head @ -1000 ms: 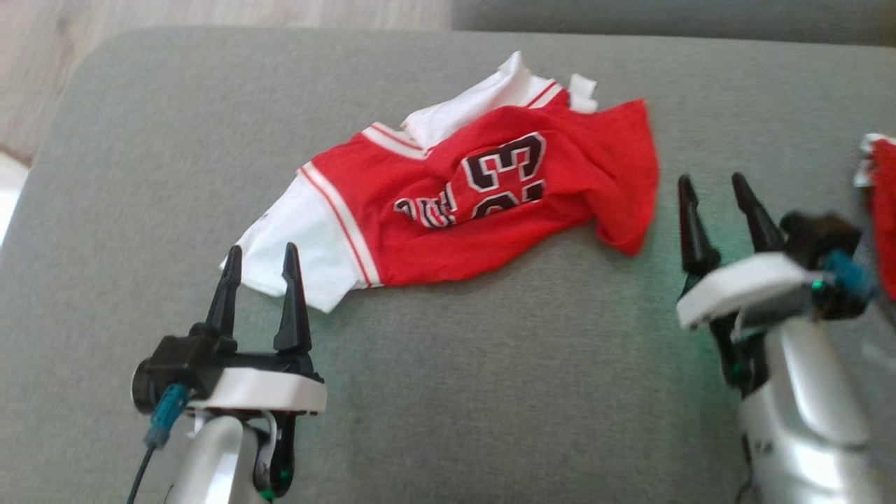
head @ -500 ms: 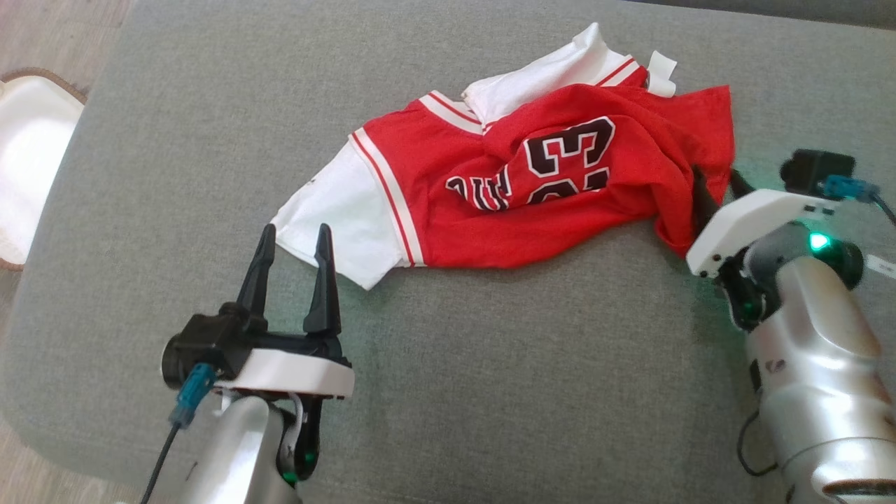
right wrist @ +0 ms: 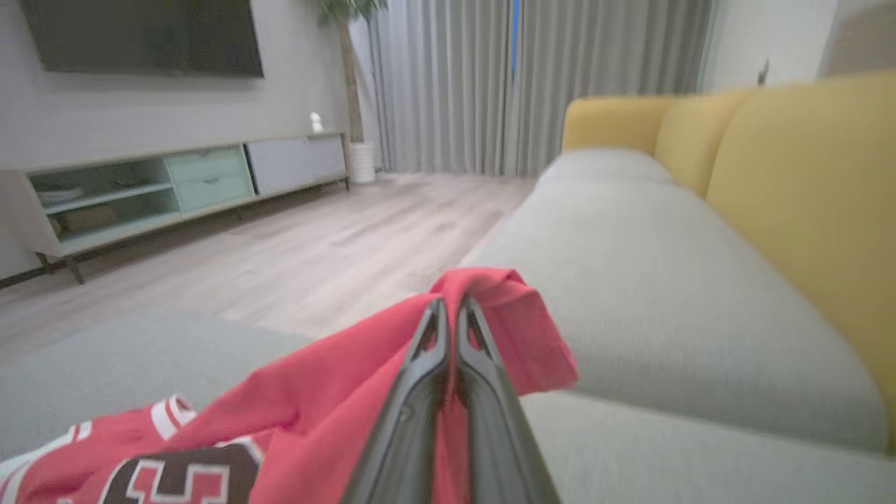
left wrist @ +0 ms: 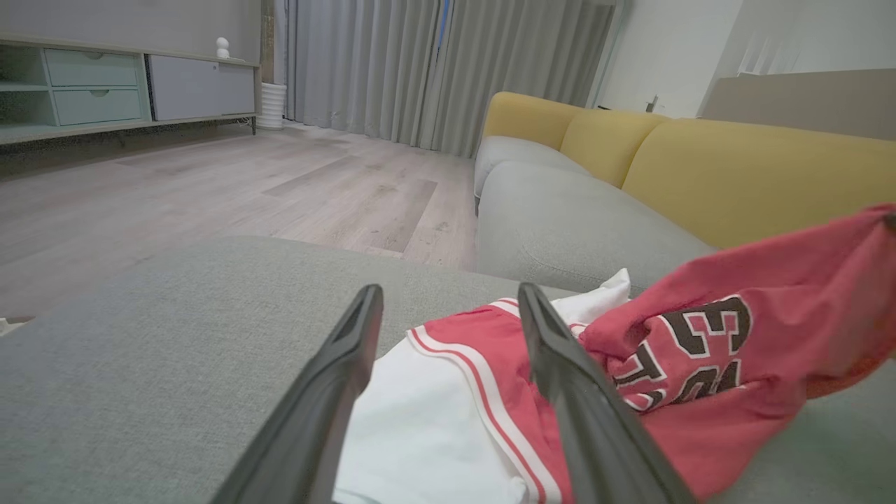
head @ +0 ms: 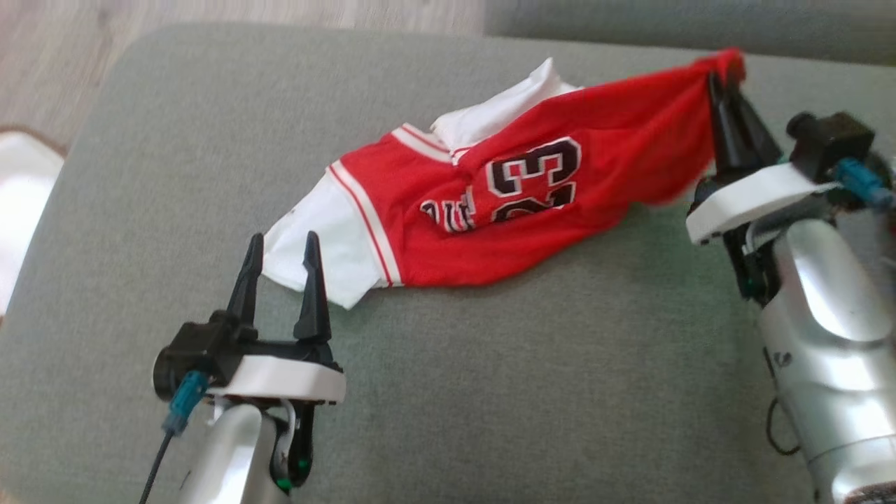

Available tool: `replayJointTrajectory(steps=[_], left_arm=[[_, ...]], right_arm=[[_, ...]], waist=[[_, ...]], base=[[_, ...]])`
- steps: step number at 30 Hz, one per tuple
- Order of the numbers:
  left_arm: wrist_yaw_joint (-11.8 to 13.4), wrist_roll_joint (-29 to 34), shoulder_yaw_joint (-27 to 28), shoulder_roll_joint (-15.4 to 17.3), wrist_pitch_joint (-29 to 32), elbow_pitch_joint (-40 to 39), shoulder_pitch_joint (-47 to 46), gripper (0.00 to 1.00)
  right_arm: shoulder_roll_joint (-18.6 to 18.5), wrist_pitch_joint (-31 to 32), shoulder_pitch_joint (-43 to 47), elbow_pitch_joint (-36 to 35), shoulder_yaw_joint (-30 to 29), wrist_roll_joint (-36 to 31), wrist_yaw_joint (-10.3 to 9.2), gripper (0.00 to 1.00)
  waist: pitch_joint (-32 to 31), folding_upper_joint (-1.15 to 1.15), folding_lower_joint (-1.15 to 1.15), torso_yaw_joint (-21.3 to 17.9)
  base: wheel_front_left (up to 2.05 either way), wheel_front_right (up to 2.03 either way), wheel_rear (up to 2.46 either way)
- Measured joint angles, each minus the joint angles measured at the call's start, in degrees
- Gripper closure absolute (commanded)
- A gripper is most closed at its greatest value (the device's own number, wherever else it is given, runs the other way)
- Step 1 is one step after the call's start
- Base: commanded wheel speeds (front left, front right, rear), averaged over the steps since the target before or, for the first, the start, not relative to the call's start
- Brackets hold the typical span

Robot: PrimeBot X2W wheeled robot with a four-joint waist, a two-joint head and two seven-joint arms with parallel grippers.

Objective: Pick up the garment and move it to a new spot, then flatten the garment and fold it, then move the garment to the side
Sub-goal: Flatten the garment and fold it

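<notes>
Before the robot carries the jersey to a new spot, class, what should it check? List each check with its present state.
1. Grip: right pincer shut on the jersey: ok.
2. Lift: jersey off the cushion: not ok; only the pinched end is raised.
3. Spare arm: left pincer open: ok.
4. Second grip: left pincer holding the sleeve: not ok; it stands open at the sleeve.
5. Bite deep enough to hold: cannot tell.

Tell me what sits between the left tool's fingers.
The shirt's white sleeve lies between the open left tool's fingers, seen in the left wrist view.
</notes>
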Motion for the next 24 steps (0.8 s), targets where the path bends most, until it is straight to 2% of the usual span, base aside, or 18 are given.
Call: replayJointTrajectory(steps=[8, 12, 15, 20, 24], left_arm=[[0.0, 0.0, 0.5, 0.0, 0.0, -0.6, 4.0, 0.00], [0.0, 0.2, 0.6, 0.0, 0.0, -0.9, 5.6, 0.00], [0.0, 0.3, 0.6, 0.1, 0.0, -1.1, 6.1, 0.00], [0.0, 0.3, 0.5, 0.1, 0.0, -1.7, 7.0, 0.00], [0.0, 0.0, -0.2, 0.1, 0.0, -1.9, 6.9, 0.00]], right_arm=[[-3.0, -0.5, 7.0, -20.7, 1.0, -3.4, 0.00, 1.00], [-3.8, -0.3, 10.2, -27.7, 0.3, -5.8, 0.00, 1.00], [-3.8, 2.6, 11.8, -32.1, -1.2, -8.8, 0.00, 1.00], [-3.2, 10.1, 12.8, -34.6, -4.6, -12.2, 0.00, 1.00], [-3.1, 14.7, 12.7, -30.0, -9.0, -14.6, 0.00, 1.00]], waist=[[-5.4, 0.00, -0.01, -2.0], [-7.6, 0.00, -0.01, -2.4], [-8.5, 0.00, -0.01, -1.9], [-8.7, 0.00, -0.01, -0.4], [-7.4, 0.00, 0.00, 1.0]], base=[[0.00, 0.00, 0.00], [0.00, 0.00, 0.00], [0.00, 0.00, 0.00], [0.00, 0.00, 0.00], [0.00, 0.00, 0.00]])
